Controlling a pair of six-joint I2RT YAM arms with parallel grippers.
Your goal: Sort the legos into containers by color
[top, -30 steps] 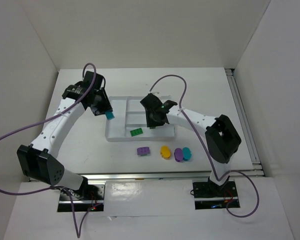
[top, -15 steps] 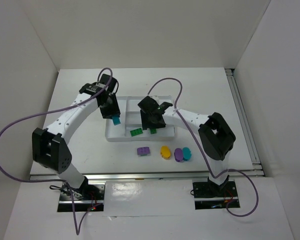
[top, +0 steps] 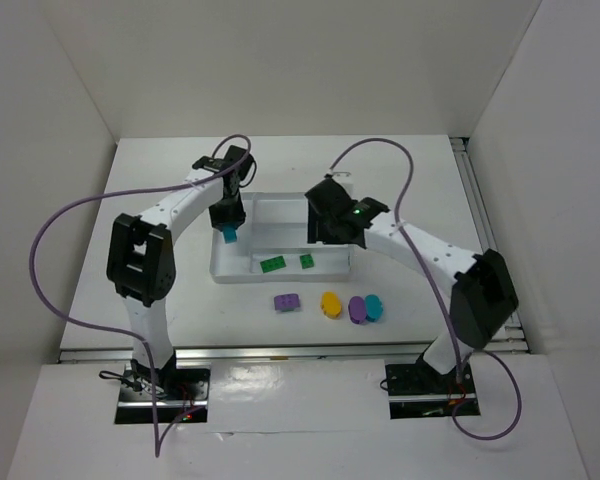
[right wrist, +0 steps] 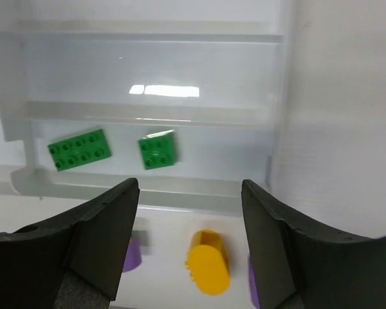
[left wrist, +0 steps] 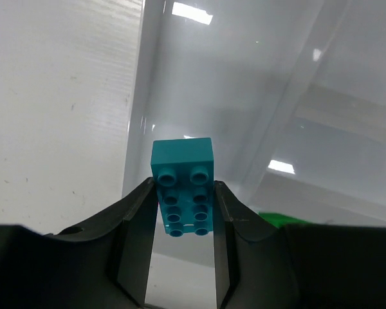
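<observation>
My left gripper [top: 227, 226] is shut on a teal brick [top: 227, 236], held over the left end of the white tray [top: 280, 205]. In the left wrist view the teal brick [left wrist: 183, 185] sits between my fingers [left wrist: 134, 225] above the tray's left section. My right gripper [top: 326, 236] is open and empty over the tray's right half. Two green bricks [top: 273, 264] [top: 307, 261] lie in the nearest long section; the right wrist view shows both the long one [right wrist: 80, 149] and the square one [right wrist: 158, 152].
On the table before the tray lie a purple brick [top: 287, 301], a yellow oval [top: 330, 303], a purple oval [top: 357, 309] and a teal oval [top: 373, 307]. The yellow oval [right wrist: 209, 261] shows between my right fingers. White walls enclose the table.
My left arm came down, holding the teal brick over the tray's left end. My right gripper let the small green brick go in the near section and drew back to the right, open.
</observation>
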